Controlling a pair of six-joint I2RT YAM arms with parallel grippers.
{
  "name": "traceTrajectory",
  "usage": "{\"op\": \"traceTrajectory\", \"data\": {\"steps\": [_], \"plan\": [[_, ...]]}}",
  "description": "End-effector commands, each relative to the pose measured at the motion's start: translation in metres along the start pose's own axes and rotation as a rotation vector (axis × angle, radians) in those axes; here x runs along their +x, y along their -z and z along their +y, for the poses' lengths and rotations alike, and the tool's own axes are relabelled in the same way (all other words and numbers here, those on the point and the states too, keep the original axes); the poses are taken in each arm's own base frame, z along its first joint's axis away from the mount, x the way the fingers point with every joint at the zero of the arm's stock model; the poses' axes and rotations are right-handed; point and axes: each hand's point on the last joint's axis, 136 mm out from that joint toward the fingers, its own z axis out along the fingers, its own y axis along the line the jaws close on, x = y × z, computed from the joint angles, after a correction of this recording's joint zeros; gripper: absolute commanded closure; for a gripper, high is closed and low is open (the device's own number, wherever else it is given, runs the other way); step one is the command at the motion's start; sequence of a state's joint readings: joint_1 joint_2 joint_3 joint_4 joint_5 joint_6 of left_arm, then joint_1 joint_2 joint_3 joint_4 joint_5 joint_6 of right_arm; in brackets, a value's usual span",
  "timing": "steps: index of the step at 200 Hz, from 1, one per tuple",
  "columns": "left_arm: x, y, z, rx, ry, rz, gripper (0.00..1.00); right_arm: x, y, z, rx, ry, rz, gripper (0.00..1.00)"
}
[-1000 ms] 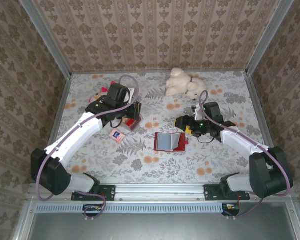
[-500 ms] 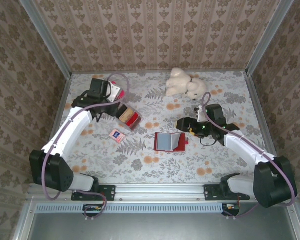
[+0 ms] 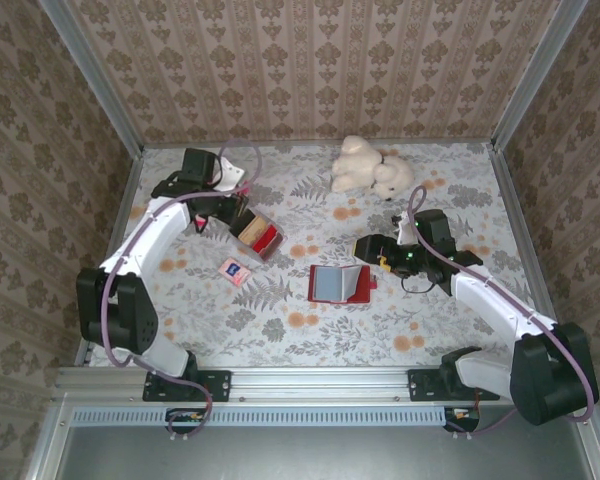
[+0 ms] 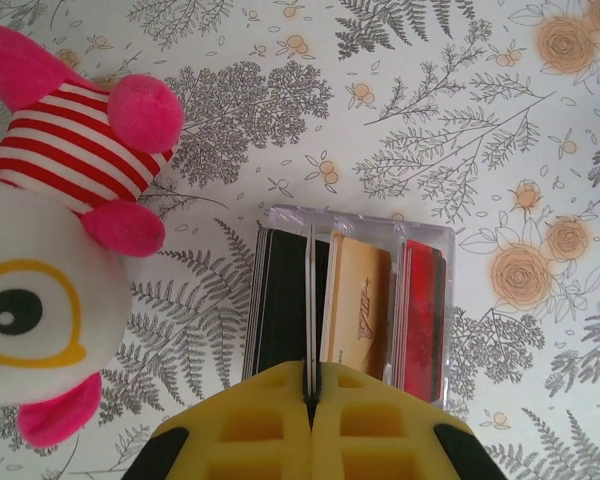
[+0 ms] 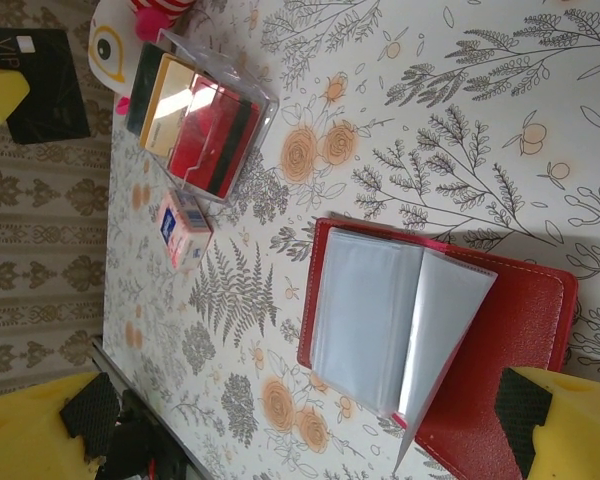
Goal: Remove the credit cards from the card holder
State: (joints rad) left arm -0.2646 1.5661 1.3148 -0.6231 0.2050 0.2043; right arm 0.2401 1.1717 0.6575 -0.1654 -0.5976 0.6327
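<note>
On the left, next to the pink-and-white plush toy [image 4: 40, 300], the left fingers [image 4: 270, 435] are pressed together on a black card [image 5: 40, 70]. They hold it edge-on over the clear box [image 4: 348, 300] of black, tan and red cards. A small pink-and-white pack with a blue label lies nearby. Further right, the red card holder [image 3: 342, 283] lies open on the worktop [image 3: 430, 310], pockets facing up. The right fingers [image 5: 555, 420] are spread wide over it, holding nothing.
</note>
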Motion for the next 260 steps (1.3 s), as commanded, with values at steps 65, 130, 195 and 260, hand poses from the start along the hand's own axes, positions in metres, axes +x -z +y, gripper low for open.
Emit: {"op": "traceTrajectory", "data": {"steps": [65,130,195,260], "plan": [[0.003,-0.027,0.008,-0.001,-0.061,0.061,1.0,0.006,0.005,0.001,-0.013,-0.041,0.006,0.0],[0.015,-0.048,0.003,0.065,-0.062,0.13,1.0,0.008,0.006,-0.003,0.011,-0.058,0.012,0.0],[0.027,-0.066,0.001,0.137,0.008,0.196,0.99,0.007,0.008,-0.006,0.045,-0.06,0.006,0.0],[0.022,-0.062,0.009,0.097,0.026,0.19,0.77,0.006,0.008,-0.006,0.044,-0.061,0.006,0.0]]}}
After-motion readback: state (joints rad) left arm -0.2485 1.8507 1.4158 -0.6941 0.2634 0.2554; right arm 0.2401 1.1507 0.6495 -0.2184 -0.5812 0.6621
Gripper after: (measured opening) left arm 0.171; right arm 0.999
